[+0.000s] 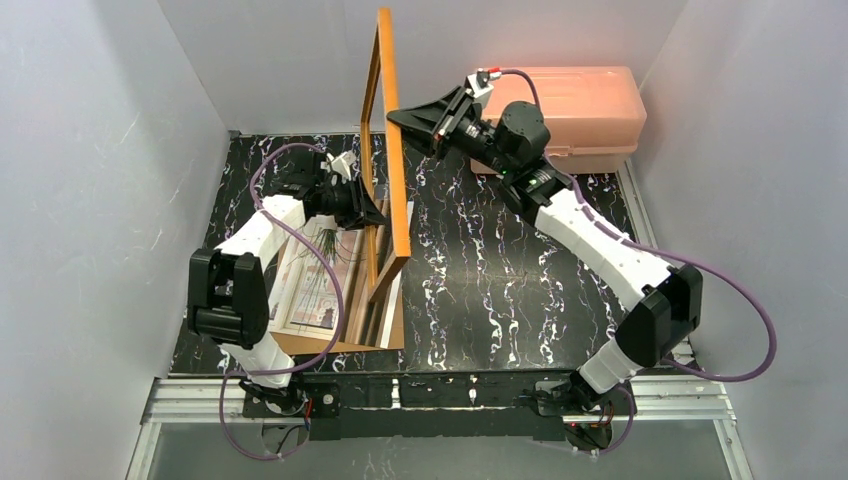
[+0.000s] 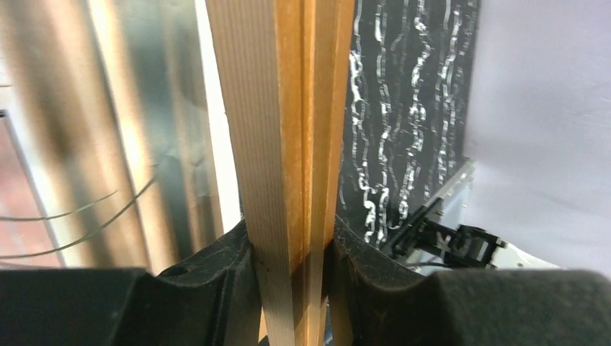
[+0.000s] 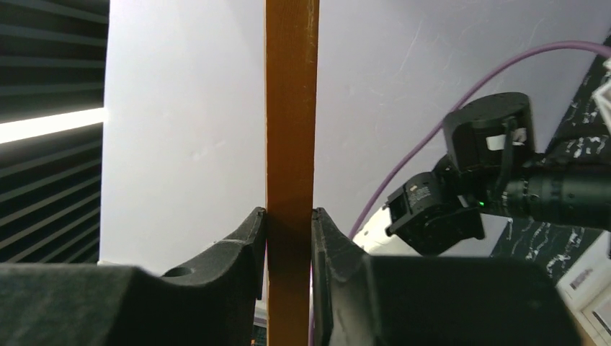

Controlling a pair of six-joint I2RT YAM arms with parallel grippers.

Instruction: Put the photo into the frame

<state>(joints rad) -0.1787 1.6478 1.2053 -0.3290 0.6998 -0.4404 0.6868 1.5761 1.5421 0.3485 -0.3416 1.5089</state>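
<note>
Jaws of left gripper [image 2: 292, 252] and right gripper [image 3: 290, 223] clamped on upright frame [image 1: 400, 200] rails

The tabletop [image 1: 500, 290] is a black surface with white marble veining. A brown backing board [image 1: 330, 345] lies flat at the near left, close to the near edge. The photo [image 1: 310, 280] lies on this board. A pink box [image 1: 570, 110] rests at the far right corner.

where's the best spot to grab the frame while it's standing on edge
Take the frame by a thin rail, pinched across its width, from the left or right. It stands on edge with both faces open, and the rails are narrow enough to close on; the left hand and right hand each clamp one that way.
</note>
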